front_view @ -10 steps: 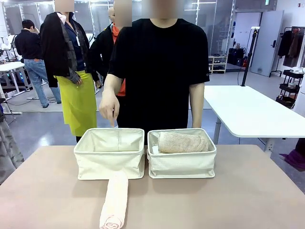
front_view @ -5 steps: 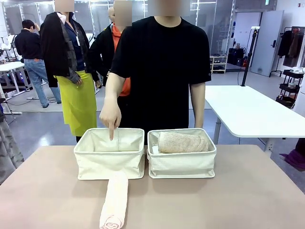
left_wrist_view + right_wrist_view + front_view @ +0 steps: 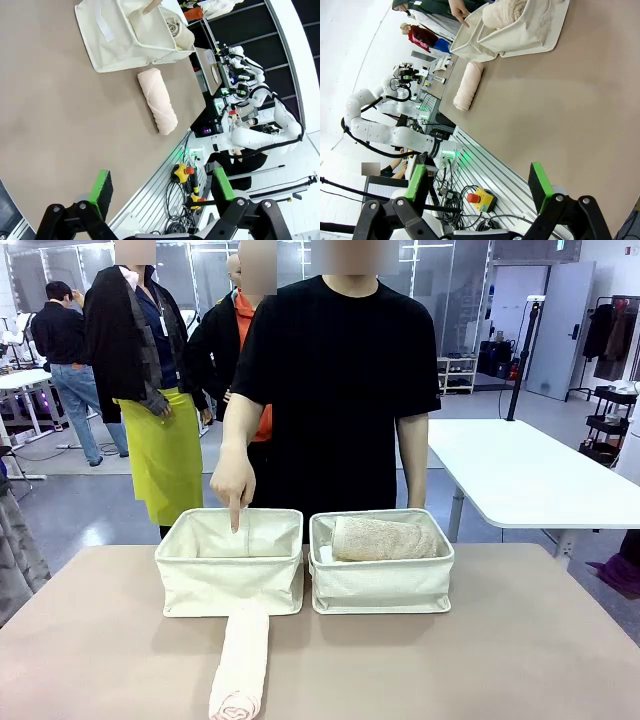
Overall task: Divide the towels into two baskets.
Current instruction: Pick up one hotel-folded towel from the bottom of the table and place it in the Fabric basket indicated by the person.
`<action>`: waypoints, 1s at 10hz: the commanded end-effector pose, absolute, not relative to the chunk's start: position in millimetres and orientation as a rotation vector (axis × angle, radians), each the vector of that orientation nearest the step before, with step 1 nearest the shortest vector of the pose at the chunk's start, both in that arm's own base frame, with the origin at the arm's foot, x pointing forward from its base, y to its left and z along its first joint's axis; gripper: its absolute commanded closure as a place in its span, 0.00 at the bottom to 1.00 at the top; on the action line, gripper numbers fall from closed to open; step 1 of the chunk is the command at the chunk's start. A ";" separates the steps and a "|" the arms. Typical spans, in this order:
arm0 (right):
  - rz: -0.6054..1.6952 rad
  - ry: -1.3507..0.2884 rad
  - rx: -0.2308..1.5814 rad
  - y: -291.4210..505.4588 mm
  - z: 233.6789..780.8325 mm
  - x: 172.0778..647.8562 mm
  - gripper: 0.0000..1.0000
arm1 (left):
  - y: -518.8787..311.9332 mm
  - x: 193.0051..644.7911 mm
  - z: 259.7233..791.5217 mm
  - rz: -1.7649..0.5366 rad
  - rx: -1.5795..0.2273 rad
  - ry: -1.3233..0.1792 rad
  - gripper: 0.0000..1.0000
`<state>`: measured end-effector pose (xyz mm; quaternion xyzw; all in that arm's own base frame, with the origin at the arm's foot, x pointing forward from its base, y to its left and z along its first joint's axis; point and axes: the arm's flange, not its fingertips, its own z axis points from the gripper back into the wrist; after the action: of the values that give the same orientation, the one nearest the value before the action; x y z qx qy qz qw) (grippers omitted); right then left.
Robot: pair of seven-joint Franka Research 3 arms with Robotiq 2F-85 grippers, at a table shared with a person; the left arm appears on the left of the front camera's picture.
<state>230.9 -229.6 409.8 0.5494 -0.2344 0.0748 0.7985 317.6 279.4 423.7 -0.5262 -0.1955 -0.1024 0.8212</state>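
Two cream canvas baskets stand side by side at the table's middle. The left basket [image 3: 230, 575] has no towel showing inside, and a person's hand [image 3: 233, 480] points a finger down into it. A tan towel [image 3: 385, 538] lies rolled in the right basket [image 3: 380, 580]. A pale pink towel [image 3: 240, 665] lies rolled on the table in front of the left basket. In the left wrist view my left gripper [image 3: 162, 187] is open at the table's edge, far from the pale pink towel [image 3: 157, 101] and the baskets [image 3: 115, 35]. My right gripper [image 3: 477, 185] is also open, away from the pale pink towel [image 3: 468, 86] and the tan towel [image 3: 505, 12].
The tan table top [image 3: 520, 650] has free room on both sides of the baskets. The table's near edge with cables and emergency-stop boxes [image 3: 480, 197] lies below both grippers. A white table [image 3: 520, 475] stands behind at the right, and other people stand far back.
The person's hand has come down a little, so the pointing finger now reaches into the left basket. The towels and baskets have not moved.
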 end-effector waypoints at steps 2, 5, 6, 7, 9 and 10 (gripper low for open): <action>0.168 -0.515 1.182 -228.6 412.3 228.6 0.00 | 278.2 310.7 425.2 -0.233 -1.116 -0.410 0.00; 0.168 -0.515 1.182 -228.6 412.3 228.6 0.00 | 278.2 310.7 425.2 -0.233 -1.116 -0.410 0.00; 0.168 -0.515 1.182 -228.6 412.3 228.6 0.00 | 278.2 310.7 425.2 -0.233 -1.116 -0.410 0.00; 0.168 -0.515 1.182 -228.6 412.3 228.6 0.00 | 278.2 310.7 425.2 -0.233 -1.116 -0.410 0.00; 0.168 -0.515 1.182 -228.6 412.3 228.6 0.00 | 278.8 318.0 423.7 -0.219 -1.120 -0.415 0.00; 0.168 -0.515 1.182 -228.6 412.3 228.6 0.00 | 272.7 320.6 428.4 -0.245 -1.111 -0.398 0.00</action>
<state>230.9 -229.6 409.8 0.5494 -0.2344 0.0748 0.7985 320.7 275.9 423.8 -0.5267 -0.1925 -0.1066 0.8211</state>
